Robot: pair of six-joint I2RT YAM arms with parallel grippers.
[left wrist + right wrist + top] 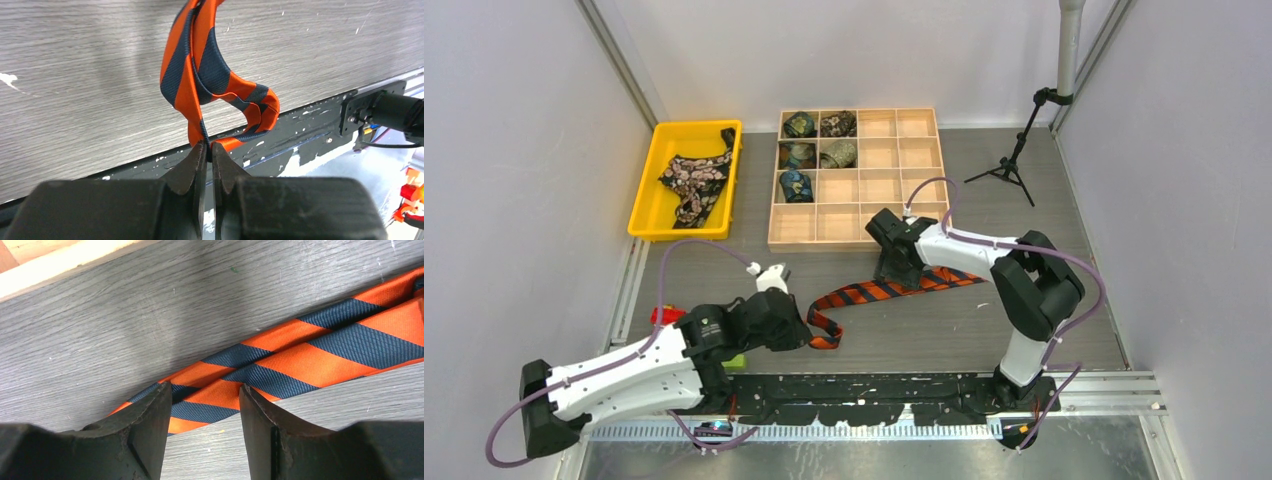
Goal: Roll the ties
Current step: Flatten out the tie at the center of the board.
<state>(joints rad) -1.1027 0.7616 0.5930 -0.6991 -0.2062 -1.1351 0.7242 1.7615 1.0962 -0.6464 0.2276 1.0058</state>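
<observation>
The orange-and-dark striped tie (pixel 874 292) lies folded across the table's middle. My left gripper (pixel 807 335) is shut on its narrow end, which curls into a small loop (pixel 220 90) just beyond my tips (pixel 208 146). My right gripper (pixel 894 272) is open, its fingers (pixel 155 410) straddling the doubled tie (pixel 280 360) from above, near the table surface. A black tie with pink flowers (pixel 694 180) lies in the yellow bin (pixel 652 210). Several rolled ties (pixel 800 125) fill compartments of the wooden box (pixel 894 185).
A camera tripod (pixel 1014 160) stands at the back right. A red block (pixel 664 316) and a green block (pixel 736 361) lie beside my left arm. The black rail (pixel 874 385) runs along the near edge.
</observation>
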